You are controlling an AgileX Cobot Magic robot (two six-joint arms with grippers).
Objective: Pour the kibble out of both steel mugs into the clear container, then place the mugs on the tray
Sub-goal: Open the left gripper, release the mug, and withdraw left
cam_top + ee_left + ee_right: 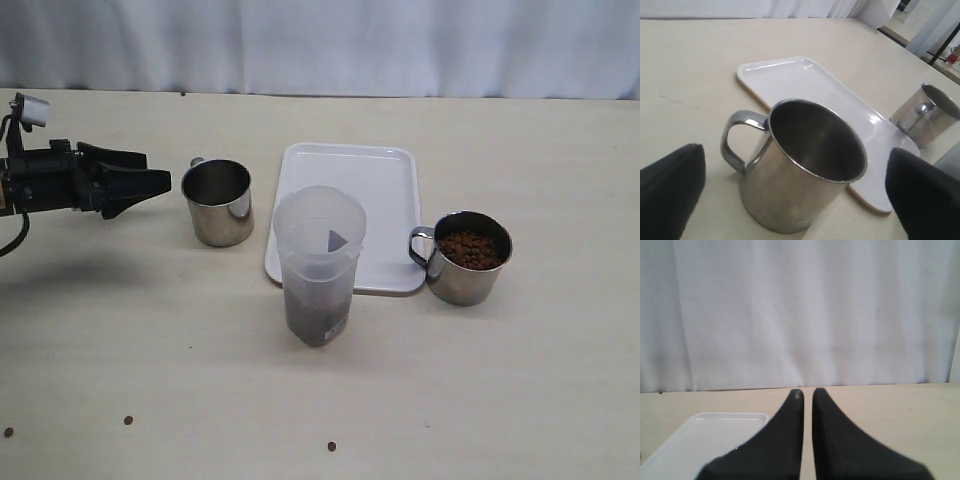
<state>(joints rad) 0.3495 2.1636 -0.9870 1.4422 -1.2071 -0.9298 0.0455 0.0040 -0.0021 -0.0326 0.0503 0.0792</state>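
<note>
On the beige table (480, 400) we see our left gripper (158, 169) spread wide near the empty steel mug (218, 200); our right gripper (807, 392) is clenched, holding nothing.

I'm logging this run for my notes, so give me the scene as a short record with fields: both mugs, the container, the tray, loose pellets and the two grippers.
tray: nothing on it
left mug: upright on the table, left of the tray, empty
right mug: upright, right of the tray, holds kibble
clear container: upright in front of the tray, kibble in its bottom
stray pellets: a few on the table's near side
left gripper: open, beside the left mug, not touching
right gripper: shut, empty
</note>
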